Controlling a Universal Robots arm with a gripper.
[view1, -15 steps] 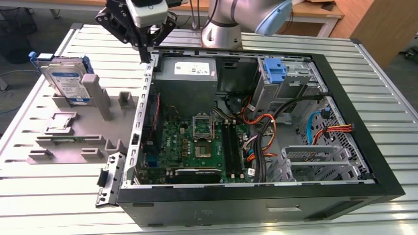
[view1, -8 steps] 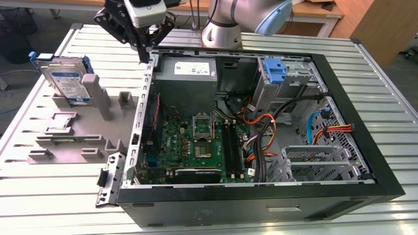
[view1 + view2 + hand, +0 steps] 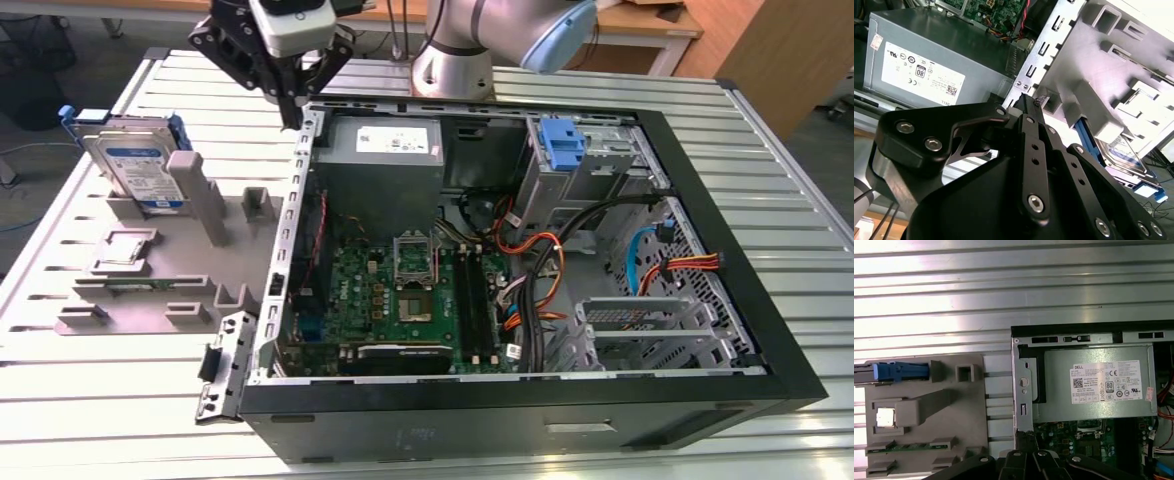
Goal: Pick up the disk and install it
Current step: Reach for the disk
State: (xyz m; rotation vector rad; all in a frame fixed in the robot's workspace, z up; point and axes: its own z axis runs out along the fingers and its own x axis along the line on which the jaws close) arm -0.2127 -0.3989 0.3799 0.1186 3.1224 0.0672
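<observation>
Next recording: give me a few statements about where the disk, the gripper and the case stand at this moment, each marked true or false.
1. The disk stands in the grey holder, outside the computer case. True.
2. The gripper grips the disk. False: it is shut on nothing, at the case's edge, apart from the disk.
3. The case is open, with its circuit board in plain sight. True.
4. The power supply lies on the grey holder. False: it sits inside the case.
</observation>
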